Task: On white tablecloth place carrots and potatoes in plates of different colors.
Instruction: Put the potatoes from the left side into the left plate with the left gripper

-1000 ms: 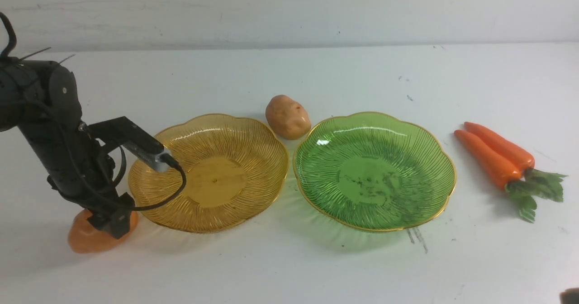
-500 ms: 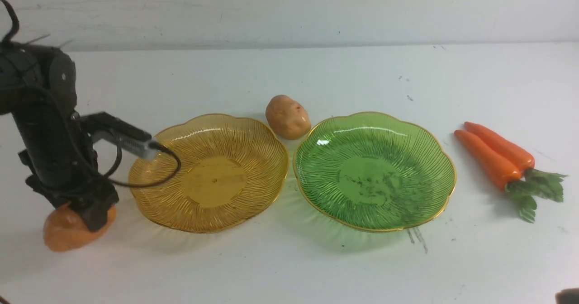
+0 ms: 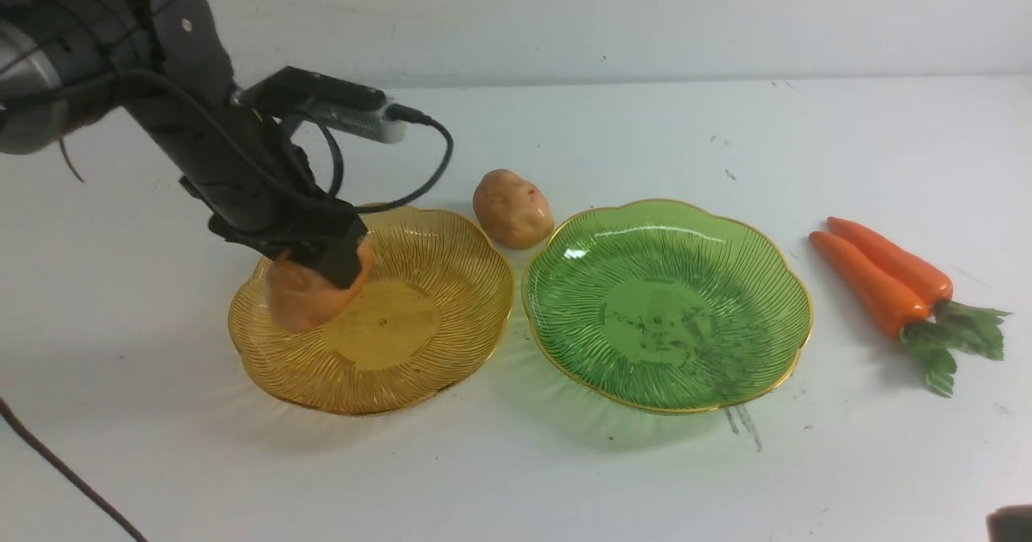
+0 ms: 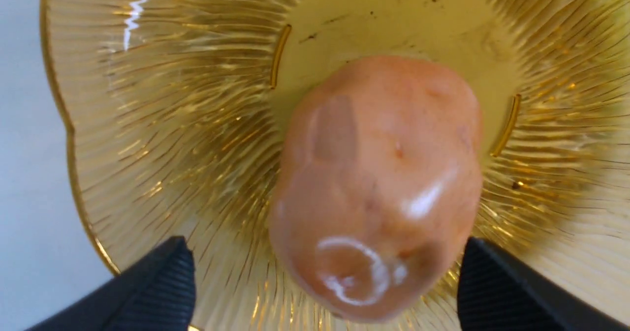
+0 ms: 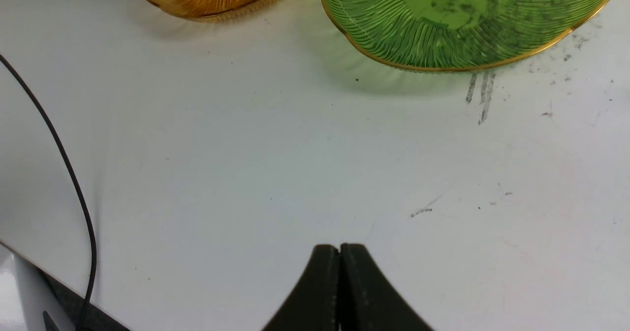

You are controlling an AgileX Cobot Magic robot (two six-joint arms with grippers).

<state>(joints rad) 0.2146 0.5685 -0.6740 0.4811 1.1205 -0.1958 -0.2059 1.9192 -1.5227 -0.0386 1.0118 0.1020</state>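
Amber plate [image 4: 147, 124] fills wrist view beneath left claw's [image 4: 325, 281] potato [image 4: 379, 183].

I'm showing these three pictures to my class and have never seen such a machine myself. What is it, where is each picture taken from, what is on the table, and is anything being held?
It is a robot with two arms, each ending in a gripper. The wide picture looks forward from between the arms. The other two come from cameras on each wrist.

On the white tablecloth lie an amber plate, a green plate, one potato behind them and two joined carrots.

The left gripper holds a second potato over the amber plate. The right gripper is shut and empty.
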